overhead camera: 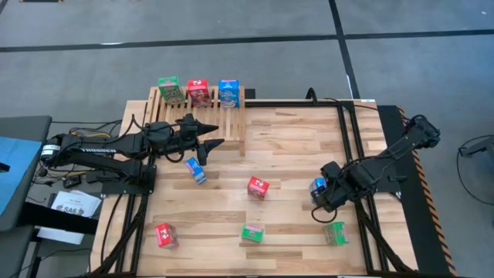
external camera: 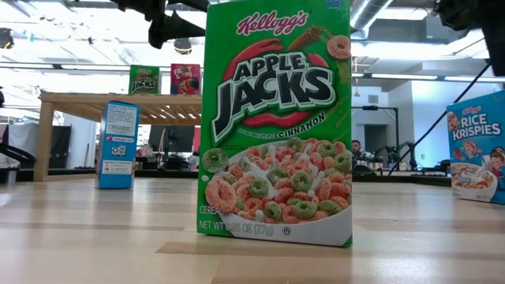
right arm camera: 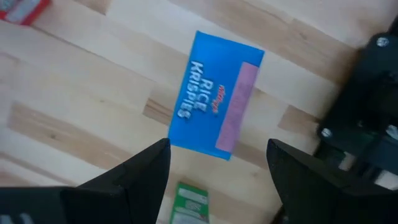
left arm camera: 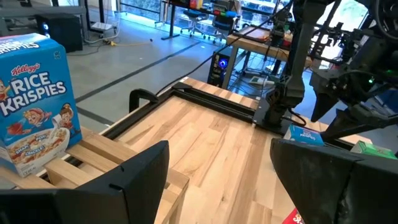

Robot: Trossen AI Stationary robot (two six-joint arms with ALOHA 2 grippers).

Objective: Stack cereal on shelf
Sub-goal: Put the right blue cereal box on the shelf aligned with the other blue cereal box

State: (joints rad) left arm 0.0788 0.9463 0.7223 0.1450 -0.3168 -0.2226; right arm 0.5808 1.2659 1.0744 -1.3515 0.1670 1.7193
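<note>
The wooden shelf [overhead camera: 197,116] stands at the table's far left, with a green [overhead camera: 170,89], a red [overhead camera: 199,93] and a blue cereal box [overhead camera: 228,92] upright along its far end. My left gripper [overhead camera: 218,135] hovers level over the shelf's right part, open and empty [left arm camera: 217,168]. My right gripper [overhead camera: 328,193] points down over a blue Rice Krispies box [right arm camera: 214,102] that stands upright on the table at the right [external camera: 477,150]. Its fingers are open, above the box and apart from it [right arm camera: 217,162].
Loose boxes stand on the planks: a blue one [overhead camera: 196,170] near the shelf, a red one [overhead camera: 258,188] in the middle, a red one [overhead camera: 165,235] and a green one [overhead camera: 252,232] near the front edge, and a green one [overhead camera: 335,233] just in front of my right gripper.
</note>
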